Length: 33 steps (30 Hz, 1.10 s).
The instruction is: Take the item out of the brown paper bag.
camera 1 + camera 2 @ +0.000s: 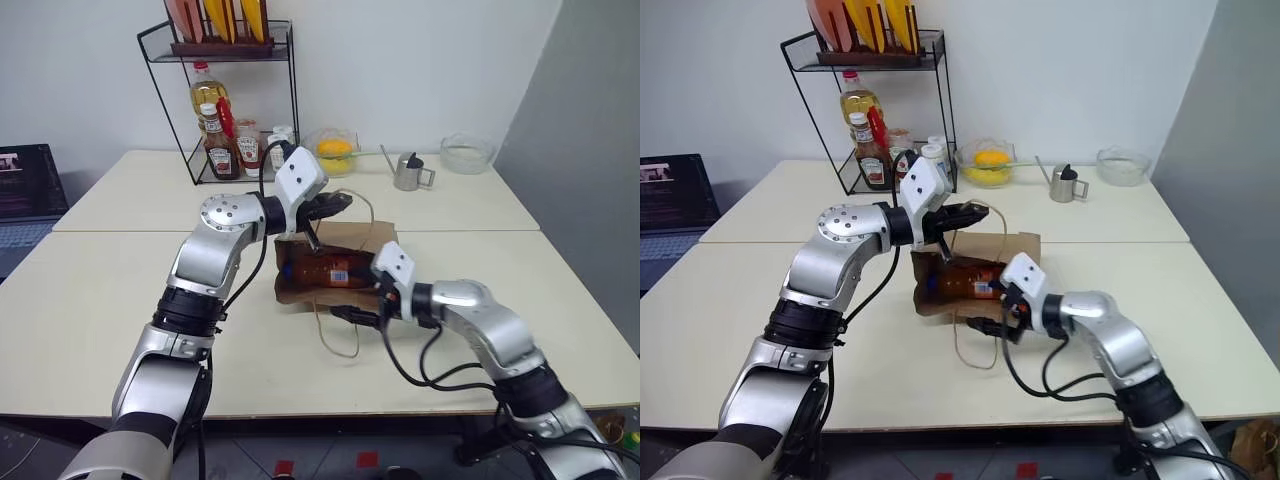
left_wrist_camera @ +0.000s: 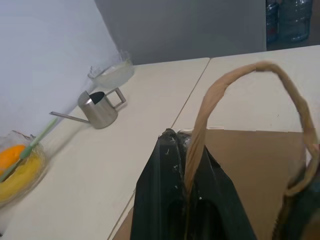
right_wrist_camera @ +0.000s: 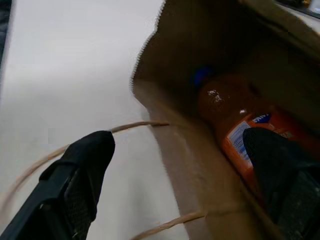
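1. Item point(image 1: 325, 270): small clear bottle of orange liquid, blue cap, lying on its side inside the brown paper bag point(image 1: 352, 240). Not out yet. Right wrist view shows its label and cap end deep in the bag's mouth.
2. Bag lies on the near table point(image 1: 90, 330), mouth open toward the robot, rim creased. One cord handle point(image 1: 338, 335) trails loose on the tabletop in front of the mouth.
3. Left gripper point(image 1: 333, 204): fingers pressed together, pinching the bag's upper cord handle point(image 2: 235, 85); left wrist view shows the cord running between the black fingers point(image 2: 160, 200) and looping up above the bag. Gripper sits level, just above the bag's rear edge.
4. Right gripper point(image 1: 362, 316): fingers spread wide, holding nothing. Positioned at the bag's mouth; in the right wrist view one finger point(image 3: 75, 180) is outside over the table beside the loose cord, the other point(image 3: 282, 170) is in front of the bottle's label. Contact with the bottle: cannot tell.
5. Far table: wire rack point(image 1: 225, 100) with ketchup bottles point(image 1: 221, 150) and a tall yellow oil bottle point(image 1: 205, 95), glass bowl with yellow and orange contents point(image 1: 335, 152), small metal watering can point(image 1: 409, 172), empty-looking clear bowl point(image 1: 466, 153).
6. Laptop point(image 1: 25, 195) at the far left edge, well apart from the bag.
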Each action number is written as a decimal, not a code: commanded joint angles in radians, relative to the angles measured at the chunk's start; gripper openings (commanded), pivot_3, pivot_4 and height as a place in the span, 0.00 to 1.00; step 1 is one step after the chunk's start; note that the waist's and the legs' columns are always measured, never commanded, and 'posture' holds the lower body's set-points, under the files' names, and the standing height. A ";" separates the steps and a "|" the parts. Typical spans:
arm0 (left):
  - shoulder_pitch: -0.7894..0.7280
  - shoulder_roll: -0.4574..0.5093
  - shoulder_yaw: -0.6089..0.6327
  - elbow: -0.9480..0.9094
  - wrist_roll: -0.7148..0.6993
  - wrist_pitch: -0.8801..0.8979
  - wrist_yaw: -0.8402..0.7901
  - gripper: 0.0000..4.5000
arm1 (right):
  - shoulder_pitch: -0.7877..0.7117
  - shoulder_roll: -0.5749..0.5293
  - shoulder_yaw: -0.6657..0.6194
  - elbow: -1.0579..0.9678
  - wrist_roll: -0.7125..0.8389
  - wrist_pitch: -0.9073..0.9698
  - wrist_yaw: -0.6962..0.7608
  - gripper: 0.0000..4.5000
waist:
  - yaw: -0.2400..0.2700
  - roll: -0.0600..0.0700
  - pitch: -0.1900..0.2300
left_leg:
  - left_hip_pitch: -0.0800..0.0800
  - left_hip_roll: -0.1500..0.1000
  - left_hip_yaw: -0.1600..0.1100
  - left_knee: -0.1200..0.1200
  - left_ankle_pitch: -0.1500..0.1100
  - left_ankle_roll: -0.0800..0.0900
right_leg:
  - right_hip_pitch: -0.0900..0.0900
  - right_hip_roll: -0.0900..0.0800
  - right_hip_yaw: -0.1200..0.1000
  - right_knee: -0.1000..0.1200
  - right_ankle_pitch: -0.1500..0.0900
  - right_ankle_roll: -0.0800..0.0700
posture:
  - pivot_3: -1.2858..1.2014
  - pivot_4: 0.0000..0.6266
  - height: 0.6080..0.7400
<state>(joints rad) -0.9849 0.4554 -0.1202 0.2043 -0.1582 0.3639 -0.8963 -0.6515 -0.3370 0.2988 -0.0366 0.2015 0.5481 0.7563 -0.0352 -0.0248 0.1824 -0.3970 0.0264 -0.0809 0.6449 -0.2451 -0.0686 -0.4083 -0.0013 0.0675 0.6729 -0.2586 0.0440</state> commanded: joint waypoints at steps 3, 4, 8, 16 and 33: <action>-0.039 -0.010 0.035 -0.010 -0.021 0.004 0.017 0.00 | -0.079 0.096 0.039 0.115 -0.102 -0.087 -0.090 0.99 | 0.000 0.000 0.000 | 0.000 0.000 0.000 0.000 0.000 0.000 | 0.000 0.000 0.000 0.000 0.000 0.000 | 0.52 0.24 1.00; -0.034 -0.009 0.034 -0.017 -0.021 0.005 0.017 0.00 | -0.093 0.114 0.038 0.139 -0.117 -0.100 -0.110 0.99 | 0.001 0.000 0.000 | 0.000 0.000 0.000 0.000 0.000 0.000 | 0.000 0.000 0.000 0.000 0.000 0.000 | 0.52 0.24 1.00; -0.029 -0.006 0.036 -0.023 -0.019 0.006 0.019 0.00 | -0.153 0.162 0.020 0.234 -0.174 -0.125 -0.194 0.99 | 0.001 0.000 0.000 | -0.001 0.000 0.000 0.000 0.000 0.000 | -0.001 0.000 0.000 0.000 0.000 0.000 | 0.52 0.24 1.00; -0.030 -0.015 0.036 -0.028 -0.019 0.008 0.026 0.00 | -0.218 0.146 0.131 0.401 -0.374 -0.250 -0.261 0.99 | 0.000 0.000 0.000 | -0.001 0.000 0.000 0.000 0.000 0.000 | -0.001 0.000 0.000 0.000 0.000 0.000 | 0.52 0.24 1.00; -0.011 -0.015 0.035 -0.049 -0.019 0.012 0.029 0.00 | -0.263 0.083 0.279 0.529 -0.627 -0.403 -0.176 0.96 | -0.006 0.000 0.000 | -0.001 0.000 0.000 -0.001 0.000 0.000 | -0.002 0.000 0.000 0.000 0.000 0.000 | 0.52 0.24 1.00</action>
<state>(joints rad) -0.9869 0.4387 -0.1098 0.1991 -0.1586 0.3824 -0.8777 -0.8982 -0.2445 0.5711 0.4862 -0.4100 0.1587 0.5609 -0.0409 -0.0248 0.1824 -0.3980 0.0262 -0.0810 0.6444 -0.2451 -0.0687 -0.4099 -0.0016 0.0675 0.6733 -0.2585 0.0437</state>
